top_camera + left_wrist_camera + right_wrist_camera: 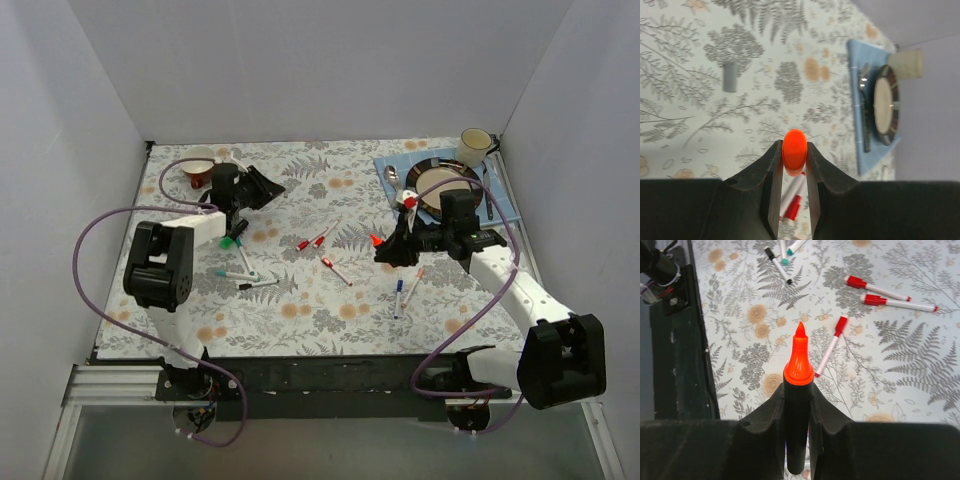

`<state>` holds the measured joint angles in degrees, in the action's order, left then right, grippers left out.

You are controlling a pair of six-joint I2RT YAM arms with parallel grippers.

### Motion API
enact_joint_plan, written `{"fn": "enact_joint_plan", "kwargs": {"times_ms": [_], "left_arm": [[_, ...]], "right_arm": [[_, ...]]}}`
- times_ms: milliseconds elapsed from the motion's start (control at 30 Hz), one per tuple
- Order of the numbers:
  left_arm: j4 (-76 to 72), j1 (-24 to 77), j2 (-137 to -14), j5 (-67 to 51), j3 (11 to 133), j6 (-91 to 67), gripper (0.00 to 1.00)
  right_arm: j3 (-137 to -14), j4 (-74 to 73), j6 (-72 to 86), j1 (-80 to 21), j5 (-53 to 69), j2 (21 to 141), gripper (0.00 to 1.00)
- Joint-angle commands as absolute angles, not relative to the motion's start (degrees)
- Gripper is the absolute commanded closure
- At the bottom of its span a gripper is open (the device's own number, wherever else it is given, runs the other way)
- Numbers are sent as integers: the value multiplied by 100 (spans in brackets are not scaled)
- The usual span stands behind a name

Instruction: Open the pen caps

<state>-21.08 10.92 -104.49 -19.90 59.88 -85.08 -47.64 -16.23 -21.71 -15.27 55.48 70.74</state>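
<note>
Orange shows in both grips. The left gripper [794, 152] is closed on a small orange cap [794, 145], whose rounded end pokes up between the two fingertips, off the floral tablecloth [700, 115]. A blue mat [859, 90] with a dark-rimmed plate [896, 107] lies far ahead of it. The right gripper [798, 390] is clamped on the black barrel of a thick marker [798, 430]. The marker's bare orange nib [800, 340] sticks out past the fingertips (no cap on it) and points over the cloth. Three red-capped pens [880, 290] lie loose on the cloth beyond the nib. From above, the two grippers are well apart, the left one near the back left of the table and the right one just in front of the plate.
</note>
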Motion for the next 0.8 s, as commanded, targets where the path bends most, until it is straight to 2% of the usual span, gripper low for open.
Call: {"fn": "enact_joint_plan", "kwargs": {"times_ms": [0,233,467,500,600,767], "left_arm": [[-459,1090,-10976,-1715,7002,-7779,93],[544,1063,-11979,-1231,8076,-7146,86],[1054,1063,-12594,-1055,8868,-6909,67],[1098,1063,-12603,-1055,8903,-6900,61],[1142,1063,-12542,-941,8982,-6812,53],[1195,1063,-11972,-835,8747,-6610,51]], "right_arm": [[-4860,-1564,-2233,-1310,5177,6917,99],[-4869,-1591,-2232,-1169,5168,6873,99],[-4878,-1626,-2276,-1090,5133,6917,99],[-4878,-1626,-2276,-1055,5115,6917,99],[-4878,-1643,-2276,-959,5089,6934,99],[-4922,-1722,-2347,-730,4484,6935,99]]}}
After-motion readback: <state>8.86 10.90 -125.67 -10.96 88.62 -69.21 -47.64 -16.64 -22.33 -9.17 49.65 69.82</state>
